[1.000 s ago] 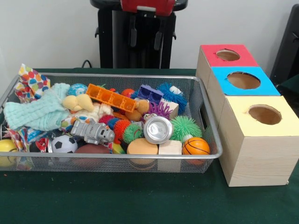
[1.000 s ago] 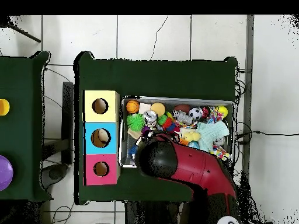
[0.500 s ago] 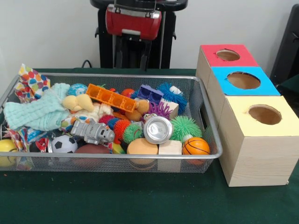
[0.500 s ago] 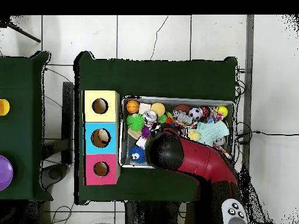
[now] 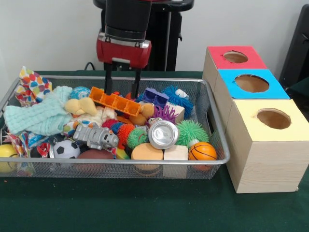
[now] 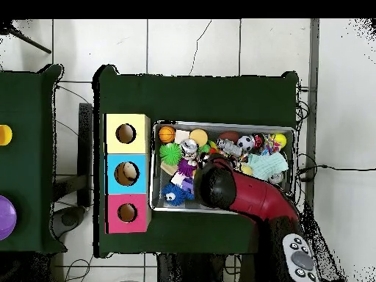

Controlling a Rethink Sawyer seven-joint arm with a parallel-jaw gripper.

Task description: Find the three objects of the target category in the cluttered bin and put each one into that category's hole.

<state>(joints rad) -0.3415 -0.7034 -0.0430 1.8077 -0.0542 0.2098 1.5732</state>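
The bin (image 5: 145,79) is a silver wire-mesh basket full of toys; it also shows in the overhead view (image 6: 156,167). The hole (image 5: 235,57) is in the red-topped wooden box (image 5: 251,62), the farthest of three; in the overhead view the hole (image 6: 127,213) is at the lower left. My gripper (image 5: 122,88) hangs open over the back middle of the bin. Its two black fingers (image 5: 108,81) straddle the far edge of a long orange brick (image 5: 115,101) and hold nothing. In the overhead view the red arm (image 6: 250,202) hides the gripper.
A blue-topped box (image 5: 251,83) and a yellow-topped box (image 5: 270,121) stand in line right of the bin. The bin holds a purple brick (image 5: 154,96), a silver can (image 5: 163,134), a toy robot (image 5: 96,137), spiky balls, a basketball (image 5: 202,151) and a teal cloth (image 5: 38,116).
The arm has come down from the top edge and reached out over the bin. The open gripper now hangs low at the orange brick.
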